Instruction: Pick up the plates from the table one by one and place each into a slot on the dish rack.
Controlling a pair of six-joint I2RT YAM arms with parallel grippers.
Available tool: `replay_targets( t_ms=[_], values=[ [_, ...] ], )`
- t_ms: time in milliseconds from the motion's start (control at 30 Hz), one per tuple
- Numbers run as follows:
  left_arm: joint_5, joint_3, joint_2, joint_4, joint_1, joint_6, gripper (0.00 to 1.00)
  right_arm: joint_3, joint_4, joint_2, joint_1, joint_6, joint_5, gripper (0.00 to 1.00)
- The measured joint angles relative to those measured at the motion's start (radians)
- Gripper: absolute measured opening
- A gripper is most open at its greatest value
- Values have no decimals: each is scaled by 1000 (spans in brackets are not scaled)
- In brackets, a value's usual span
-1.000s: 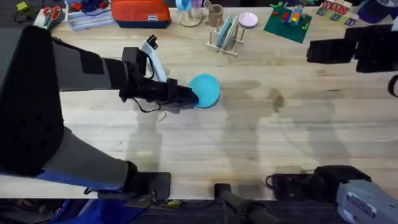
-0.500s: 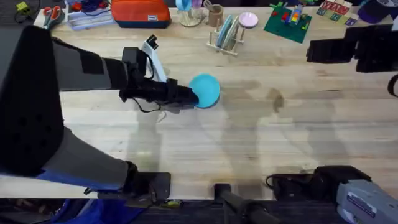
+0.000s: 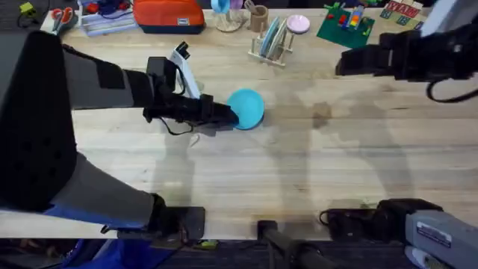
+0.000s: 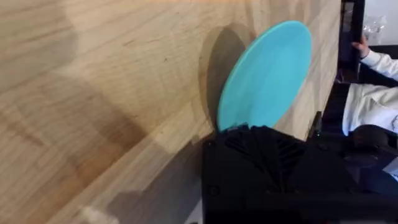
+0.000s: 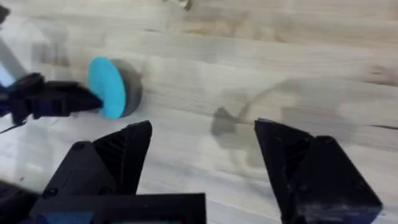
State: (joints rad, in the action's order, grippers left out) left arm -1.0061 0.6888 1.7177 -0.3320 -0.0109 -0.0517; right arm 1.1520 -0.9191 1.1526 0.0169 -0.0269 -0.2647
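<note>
A turquoise plate (image 3: pixel 247 108) hangs tilted just above the table (image 3: pixel 299 164), left of centre. My left gripper (image 3: pixel 232 114) is shut on its near rim. In the left wrist view the plate (image 4: pixel 267 71) stands on edge above its shadow, its lower rim hidden behind my black fingers (image 4: pixel 261 149). The dish rack (image 3: pixel 272 45) stands at the back centre with turquoise plates upright in its slots. My right gripper (image 3: pixel 345 63) hovers open at the back right, nothing between its fingers (image 5: pixel 124 155). Its wrist view looks down on the held plate (image 5: pixel 106 87).
Along the back edge sit an orange-red case (image 3: pixel 168 15), a small cup (image 3: pixel 259 16), a pink disc (image 3: pixel 298 24) and a green brick baseplate (image 3: pixel 345 28) with bricks on it. Bare wood stretches between the plate and the rack.
My right arm has swung left along the back of the table. The left arm and the plate have not moved.
</note>
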Motion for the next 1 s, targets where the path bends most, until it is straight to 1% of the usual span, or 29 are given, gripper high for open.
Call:
replay_targets(
  t_ms=[200, 333, 467, 700, 1000],
  values=[
    [0, 0, 0, 1, 0, 0, 41, 0, 6, 98, 2, -1, -94, 994],
    [0, 0, 0, 1, 0, 2, 41, 0, 25, 167, 23, 0, -143, 993],
    [0, 0, 0, 2, 0, 3, 41, 0, 72, 234, 71, 9, -171, 993],
    [0, 0, 0, 2, 0, 3, 41, 0, 168, 326, 159, 19, -186, 993],
    [0, 0, 0, 2, 0, 4, 41, 1, 221, 440, 259, 20, -192, 993]
  ],
)
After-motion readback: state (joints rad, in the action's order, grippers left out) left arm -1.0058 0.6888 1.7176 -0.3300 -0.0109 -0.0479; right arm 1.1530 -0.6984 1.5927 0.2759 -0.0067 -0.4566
